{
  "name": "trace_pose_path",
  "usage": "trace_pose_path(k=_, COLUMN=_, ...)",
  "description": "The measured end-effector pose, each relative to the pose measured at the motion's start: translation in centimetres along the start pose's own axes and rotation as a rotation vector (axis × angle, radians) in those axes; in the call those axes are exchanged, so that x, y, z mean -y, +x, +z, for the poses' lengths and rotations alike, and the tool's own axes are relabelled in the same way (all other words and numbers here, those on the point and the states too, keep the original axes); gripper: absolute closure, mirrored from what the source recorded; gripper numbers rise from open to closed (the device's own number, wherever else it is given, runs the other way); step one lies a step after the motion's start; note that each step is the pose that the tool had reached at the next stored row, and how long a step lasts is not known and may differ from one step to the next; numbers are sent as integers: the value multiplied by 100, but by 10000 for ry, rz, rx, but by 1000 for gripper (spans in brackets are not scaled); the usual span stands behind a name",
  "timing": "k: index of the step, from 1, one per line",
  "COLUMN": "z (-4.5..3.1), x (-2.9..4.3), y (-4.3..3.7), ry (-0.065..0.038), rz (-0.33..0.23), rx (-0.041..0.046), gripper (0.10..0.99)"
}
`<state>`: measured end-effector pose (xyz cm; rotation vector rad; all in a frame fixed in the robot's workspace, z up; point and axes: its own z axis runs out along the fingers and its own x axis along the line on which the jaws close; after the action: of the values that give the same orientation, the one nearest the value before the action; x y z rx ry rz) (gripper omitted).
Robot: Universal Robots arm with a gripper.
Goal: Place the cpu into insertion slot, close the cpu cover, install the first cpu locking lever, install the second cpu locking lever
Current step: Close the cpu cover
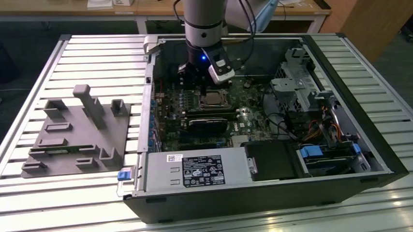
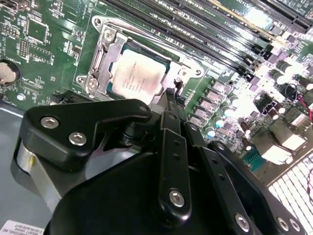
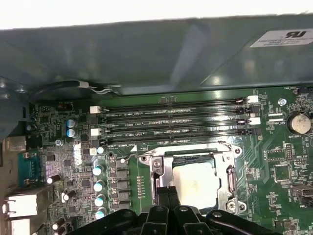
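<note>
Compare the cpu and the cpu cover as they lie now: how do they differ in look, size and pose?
The cpu is a solid plate with a pale, matt face; the cpu cover is a shinier metal frame with a square window. The cpu is smaller than the cpu cover. The cpu sits inside the window, while the cpu cover frames it along the sides that show. Both are square, silvery and lie flat.

A slatted aluminium bench (image 1: 96, 48) stands on a dark floor (image 1: 38, 34). Behind it runs a wooden desk (image 1: 58, 10) on white legs (image 1: 140, 25); a wooden cabinet (image 1: 371, 24) stands at the exterior view's right.
</note>
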<state>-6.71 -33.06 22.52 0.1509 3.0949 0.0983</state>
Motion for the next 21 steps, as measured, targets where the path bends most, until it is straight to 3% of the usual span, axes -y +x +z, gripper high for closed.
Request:
trace_pose_path(k=6, z=-89, x=-5, y=-6, ry=-3, rz=-3, rx=1, gripper=980)
trace_pose_path(k=21, z=-65, x=17, y=-14, ry=-3, rz=1, rx=1, gripper=980)
